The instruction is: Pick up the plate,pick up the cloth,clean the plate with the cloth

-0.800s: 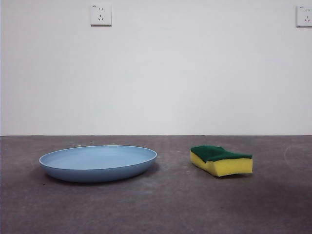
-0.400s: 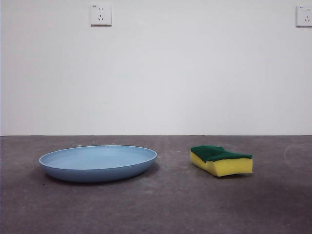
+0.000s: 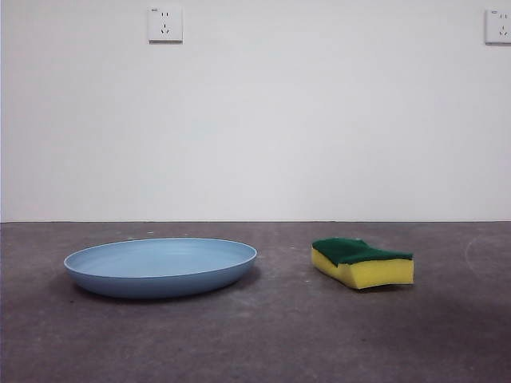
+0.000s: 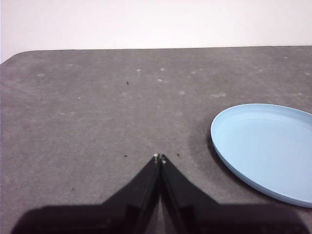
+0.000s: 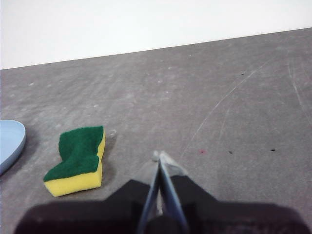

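The light-blue plate (image 3: 161, 266) lies flat on the grey table at the left of the front view. The cloth, a yellow sponge with a green scouring top (image 3: 363, 262), lies to its right, green face up. Neither arm shows in the front view. In the left wrist view my left gripper (image 4: 159, 157) is shut and empty above bare table, with the plate (image 4: 265, 146) off to one side. In the right wrist view my right gripper (image 5: 159, 156) is shut and empty, with the sponge (image 5: 79, 159) beside it and the plate's edge (image 5: 9, 142) beyond.
A white wall stands behind the table with two sockets (image 3: 165, 24) (image 3: 498, 26) high up. The table's rounded far corner (image 4: 19, 54) shows in the left wrist view. Bare grey tabletop (image 3: 279, 335) lies in front of both things.
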